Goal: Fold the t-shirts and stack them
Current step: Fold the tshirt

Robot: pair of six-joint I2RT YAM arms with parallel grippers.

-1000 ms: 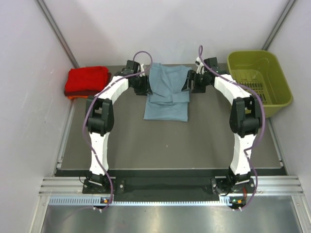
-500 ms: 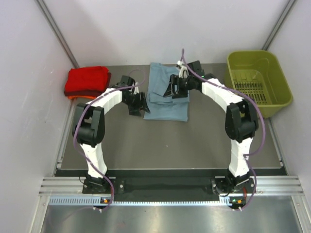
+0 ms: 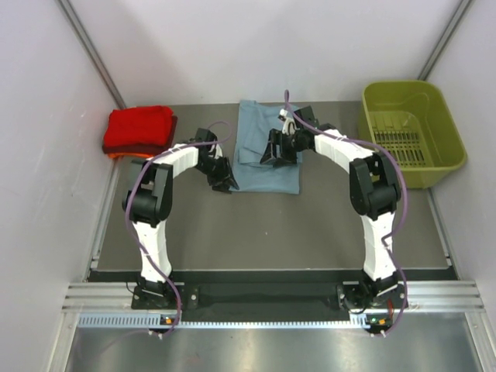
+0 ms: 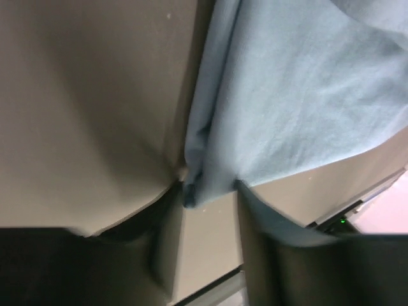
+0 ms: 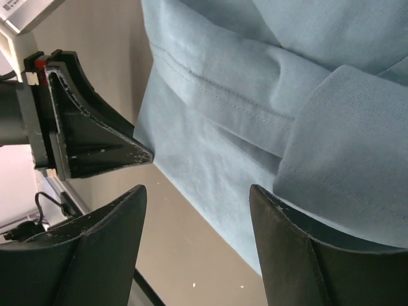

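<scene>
The grey-blue t-shirt (image 3: 267, 177) lies flat at the middle of the far half of the tabletop (image 3: 271, 232), partly folded into a tall rectangle. Layers overlap along its upper part, and the right wrist view shows a stitched hem and a sleeve doubled over the body cloth. The cloth is plain, soft and matte, with shallow creases. At the far left corner sits a stack of folded t-shirts (image 3: 139, 128), bright red on top, with a darker red edge on its right side and a sliver of orange underneath. The left hand (image 3: 223, 180) is low at the shirt's lower left edge; its fingers (image 4: 159, 242) stand apart with the cloth's corner bunched between them, not pinched. The right hand (image 3: 273, 151) hovers over the shirt's middle, its fingers (image 5: 95, 255) spread wide above the fold. The tabletop is dull grey-brown, bordered by an aluminium rail (image 3: 271, 298) at the near side, and pale walls (image 3: 256, 46) enclose it on three sides. An olive-green basket (image 3: 453, 143) stands at the far right corner. The left wrist view is blurred, so whether either finger touches the cloth cannot be told. In the top view the right arm covers part of the shirt's upper half, and the lower layers of the red stack are mostly hidden.
</scene>
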